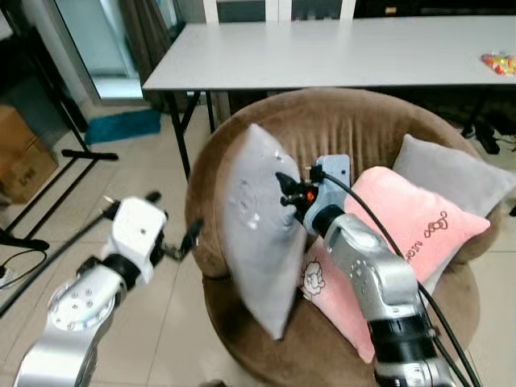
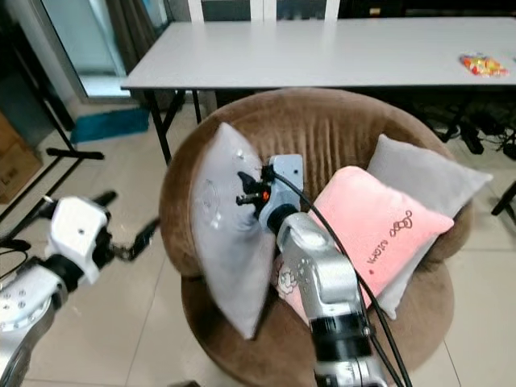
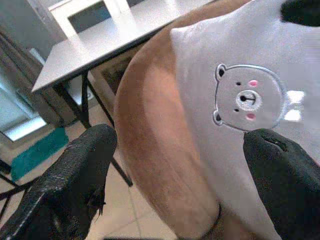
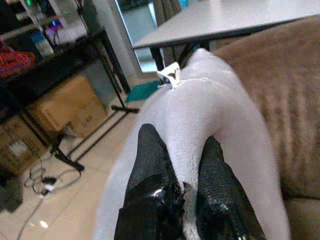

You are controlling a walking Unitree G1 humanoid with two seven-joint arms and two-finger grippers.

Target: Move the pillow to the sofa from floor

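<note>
1. The left gripper [image 1: 171, 227] hovers over the tiled floor [image 1: 137, 177] with its two black fingers [image 3: 75, 180] spread wide apart and nothing between them. It is just outside the brown sofa's [image 1: 322, 121] left rim.
2. Straight ahead of that gripper, in its wrist view, lies the grey pillow [image 1: 258, 234], showing a stitched bear face [image 3: 247, 100].
3. The grey pillow stands on edge inside the sofa, tilted, its lower corner on the seat and its top near the backrest.
4. The right gripper [image 1: 284, 187] pinches the pillow's upper edge; in its wrist view the two black fingers [image 4: 150, 170] are closed on a fold of the grey fabric beside a small white tag [image 4: 170, 75].
5. To the right of that gripper a pink pillow [image 1: 403, 234] leans on the seat, with another grey cushion [image 1: 455, 177] behind it.
6. Beyond both grippers, behind the sofa, stands a long white counter [image 1: 339, 52].
</note>
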